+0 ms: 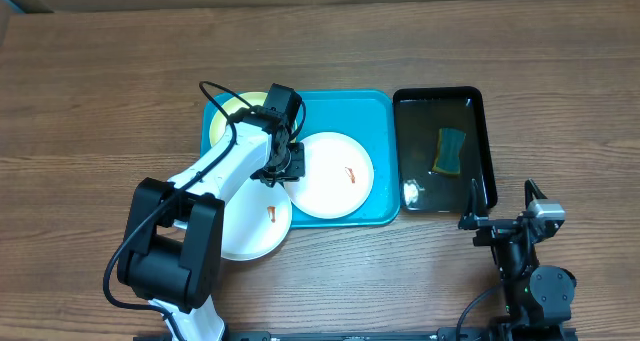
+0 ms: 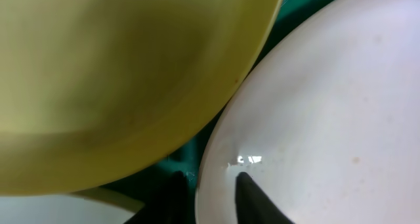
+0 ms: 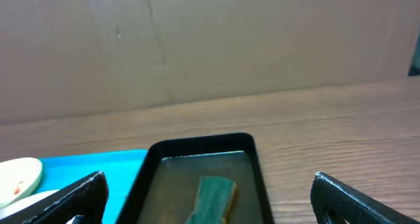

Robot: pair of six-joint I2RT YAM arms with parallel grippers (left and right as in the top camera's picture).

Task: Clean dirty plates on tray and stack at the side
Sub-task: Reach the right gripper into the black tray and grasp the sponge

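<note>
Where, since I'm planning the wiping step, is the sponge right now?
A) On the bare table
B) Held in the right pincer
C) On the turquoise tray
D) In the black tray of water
D: the sponge lies inside the black tray, right of the turquoise one.

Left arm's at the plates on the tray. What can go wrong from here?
1. The left end effector straddles only the thin rim of the middle white plate. Lifted from there, the plate may tilt or slip out.
2. The yellow plate sits right beside that grip point, so a lift could nudge or drag it.
3. The lower white plate hangs over the tray rim, close to the arm. A bump might push it further off.
</note>
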